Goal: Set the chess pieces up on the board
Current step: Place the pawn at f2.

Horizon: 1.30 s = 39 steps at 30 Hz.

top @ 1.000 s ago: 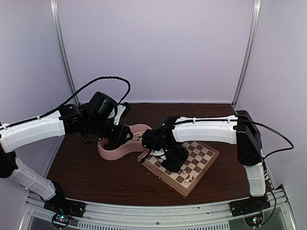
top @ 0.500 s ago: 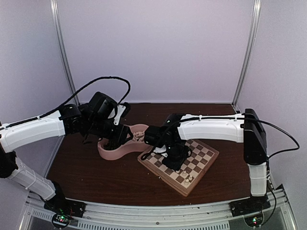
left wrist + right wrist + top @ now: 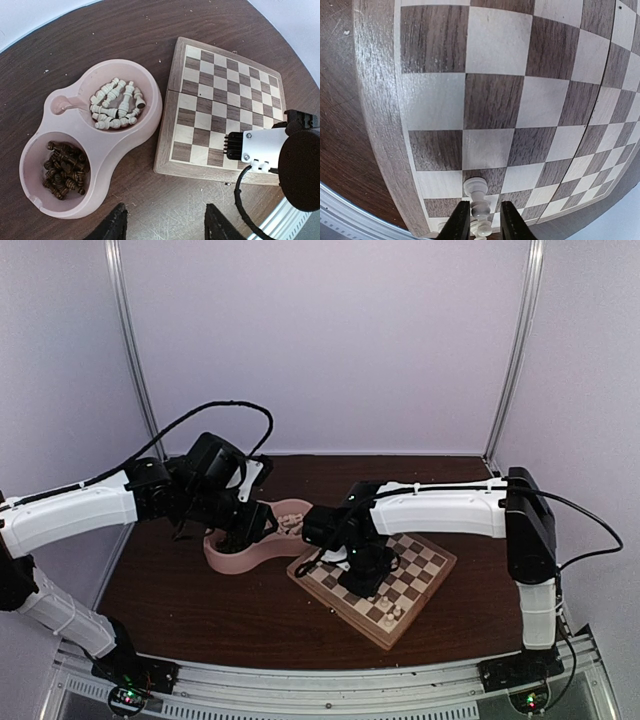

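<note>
The right gripper appears closed on one white chess piece, long axis in line with the fingers and base toward the board, over a dark square just inside its near-left rim, while the left gripper stands open and empty beside the dish.

Table: dish with two bowls left of board, just beside it; chessmen heaped in each bowl; three pieces at board's near corner.
</note>
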{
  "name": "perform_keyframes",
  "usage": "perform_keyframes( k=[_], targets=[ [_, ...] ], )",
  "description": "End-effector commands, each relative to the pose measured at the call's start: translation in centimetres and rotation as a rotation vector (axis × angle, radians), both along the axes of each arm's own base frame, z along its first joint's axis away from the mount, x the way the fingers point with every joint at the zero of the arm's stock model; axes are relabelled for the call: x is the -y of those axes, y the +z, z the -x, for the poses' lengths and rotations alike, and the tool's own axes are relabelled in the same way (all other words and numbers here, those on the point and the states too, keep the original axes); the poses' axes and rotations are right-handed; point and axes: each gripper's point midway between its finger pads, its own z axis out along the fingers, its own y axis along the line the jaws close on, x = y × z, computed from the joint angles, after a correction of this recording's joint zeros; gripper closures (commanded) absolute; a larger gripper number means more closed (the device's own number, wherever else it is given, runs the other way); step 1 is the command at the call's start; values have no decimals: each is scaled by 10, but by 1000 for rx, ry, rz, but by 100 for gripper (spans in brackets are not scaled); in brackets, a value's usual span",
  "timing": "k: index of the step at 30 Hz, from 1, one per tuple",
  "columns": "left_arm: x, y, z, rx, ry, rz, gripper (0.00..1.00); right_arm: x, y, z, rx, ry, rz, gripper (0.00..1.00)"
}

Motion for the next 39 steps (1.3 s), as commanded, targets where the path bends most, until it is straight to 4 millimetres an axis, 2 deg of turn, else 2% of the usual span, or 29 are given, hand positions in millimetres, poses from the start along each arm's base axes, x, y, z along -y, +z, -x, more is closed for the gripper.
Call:
perform_keyframes(
  k=[1, 7, 12, 24, 28, 30, 34, 39],
  targets=[
    [3, 0, -1, -10, -3, 4, 46, 0, -4, -1, -11, 1, -7, 77],
    [5, -1, -2, -14, -6, 2, 46, 2, -6, -2, -12, -1, -2, 78],
    [6, -2, -2, -16, -6, 2, 46, 6, -7, -3, -10, -5, 12, 83],
    [7, -3, -2, -22, -6, 3, 46, 11, -6, -1, -11, -10, 19, 83],
    [7, -3, -2, -22, -7, 4, 46, 9, -2, -3, 2, -12, 2, 72],
    [7, -2, -2, -20, -8, 6, 46, 6, 3, -5, 13, -12, -14, 68],
    [6, -1, -2, -18, -5, 2, 46, 0, 19, -10, 52, -11, -67, 66],
    [0, -4, -4, -9, 12, -23, 46, -14, 55, -18, 118, -29, -245, 67]
  ],
)
